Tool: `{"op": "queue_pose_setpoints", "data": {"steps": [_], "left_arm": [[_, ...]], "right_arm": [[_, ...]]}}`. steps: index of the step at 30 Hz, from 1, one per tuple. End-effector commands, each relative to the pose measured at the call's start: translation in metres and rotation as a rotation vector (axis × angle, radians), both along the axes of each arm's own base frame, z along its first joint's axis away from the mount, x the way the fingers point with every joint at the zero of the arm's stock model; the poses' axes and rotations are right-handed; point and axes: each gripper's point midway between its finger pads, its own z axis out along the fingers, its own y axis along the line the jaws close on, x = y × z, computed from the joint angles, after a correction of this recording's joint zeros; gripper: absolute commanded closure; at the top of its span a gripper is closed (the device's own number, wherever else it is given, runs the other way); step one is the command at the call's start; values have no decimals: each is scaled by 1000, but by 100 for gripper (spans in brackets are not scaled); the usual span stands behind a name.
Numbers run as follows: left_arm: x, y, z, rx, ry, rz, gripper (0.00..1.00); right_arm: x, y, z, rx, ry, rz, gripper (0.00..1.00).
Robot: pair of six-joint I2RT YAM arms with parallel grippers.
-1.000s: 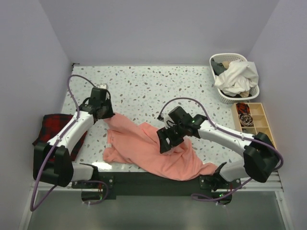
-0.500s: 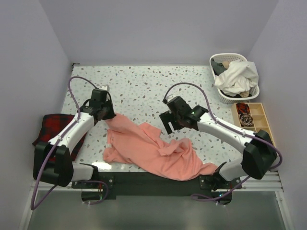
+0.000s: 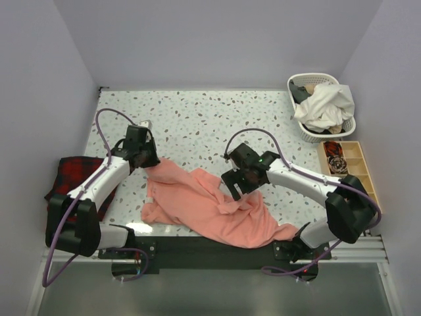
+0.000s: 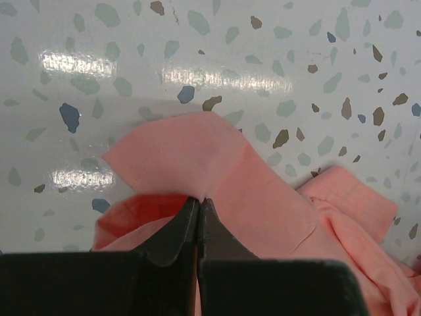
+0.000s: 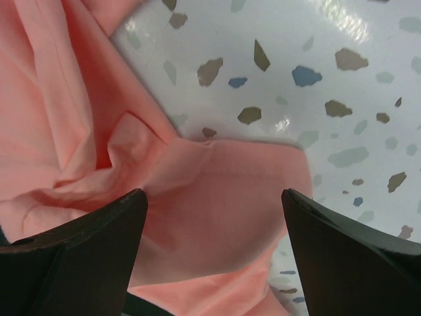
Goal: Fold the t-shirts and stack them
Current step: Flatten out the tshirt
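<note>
On the speckled counter (image 3: 197, 112), the salmon-pink t-shirt (image 3: 204, 207) lies crumpled along the near edge between the two arms, not yet folded. The left claw (image 3: 146, 160) stays clamped on the shirt's far-left corner, a flap of fabric poking out past its tips, and it has not shifted over the last second. The right claw (image 3: 238, 187) is what has moved: a second ago it was higher over the shirt's middle, then moved sideways and down. Now it hovers with jaws wide apart over a bunched fold at the far edge. It is probably choosing a fresh hold, so spreading the shirt flat is still ahead.
</note>
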Motion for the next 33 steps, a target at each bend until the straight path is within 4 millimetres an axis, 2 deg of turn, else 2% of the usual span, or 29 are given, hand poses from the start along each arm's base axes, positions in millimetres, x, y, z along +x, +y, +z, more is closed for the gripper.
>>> {"op": "queue_pose_setpoints", "data": {"steps": [1,3,4,6,7,10,11,15,19,21,22,23,24,25,28,29,31,32,33], "left_arm": [[8,-4,6,-28,-36,-4,100],[8,-5,6,-29,-36,-7,100],[8,-6,4,-32,-31,-10,100],[8,-7,4,-35,-27,-15,100],[8,-7,5,-38,-28,-17,100],[7,-7,4,-34,-26,-19,100],[6,-7,2,-35,-21,-18,100],[7,-7,1,-35,-18,-20,100],[7,-9,-3,-40,-7,-27,100],[7,-9,-4,-40,-6,-26,100],[7,-9,-4,-40,-6,-27,100],[7,-9,-4,-41,-4,-25,100],[7,-9,-4,-41,-4,-24,100],[8,-9,-3,-42,-9,-23,100],[9,-10,-3,-51,-15,-15,100],[9,-10,-4,-55,-11,-14,100],[9,-12,-3,-62,-14,-17,100],[9,-12,-3,-63,-14,-20,100],[9,-12,-3,-64,-12,-21,100]], "right_arm": [[-25,-10,6,27,58,-7,18],[-30,-12,5,28,75,-8,25],[-33,-12,6,31,87,-6,36],[-40,-7,8,65,119,0,48],[-46,-8,10,65,143,3,65],[-62,-1,25,137,195,29,94],[-66,-2,29,149,201,27,100],[-103,8,55,277,285,94,100],[-136,4,63,312,356,127,100],[-147,1,62,310,386,120,100],[-140,-5,60,280,338,99,94],[-133,-8,60,264,298,76,84],[-126,-6,61,268,262,58,69],[-111,0,61,279,197,45,54],[-78,17,64,291,88,18,42],[-64,19,54,244,63,-5,43],[-42,29,56,231,3,-16,41],[-34,31,44,186,9,-27,41],[-29,36,46,183,2,-7,40]]}}
